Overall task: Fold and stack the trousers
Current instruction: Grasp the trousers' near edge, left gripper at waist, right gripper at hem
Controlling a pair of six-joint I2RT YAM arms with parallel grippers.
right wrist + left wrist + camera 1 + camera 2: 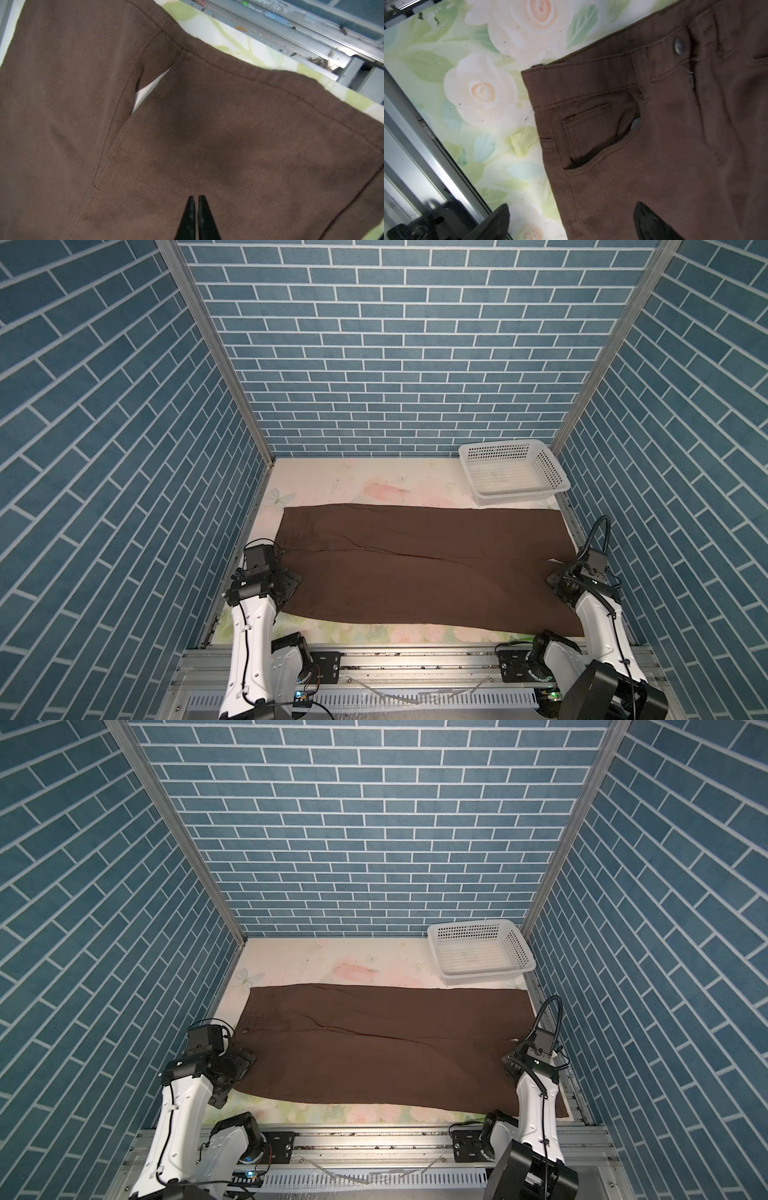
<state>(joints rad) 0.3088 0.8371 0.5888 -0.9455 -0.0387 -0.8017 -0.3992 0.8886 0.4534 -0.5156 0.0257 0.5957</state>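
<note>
No fold had been made. The trousers (415, 564) lay spread full length and flat on the table (374, 485), legs side by side. Nothing was stacked, so by my reading every fold and the stacking were left to do.

The left fingers (651, 223) stood spread wide, one over bare table and one over the cloth. The outer seam below the waistband corner ran between them, and the front pocket (600, 143) and metal button (679, 46) lay ahead of their tips.

The right fingers (188, 220) were pressed together just above the leg ends, with the stitched hem (270, 82) ahead of them; no cloth showed between them.

The fabric was a dark brown twill and looked soft. It lay smooth apart from a long line where the legs met. A white basket (549, 471) stood well beyond the right fingers.
</note>
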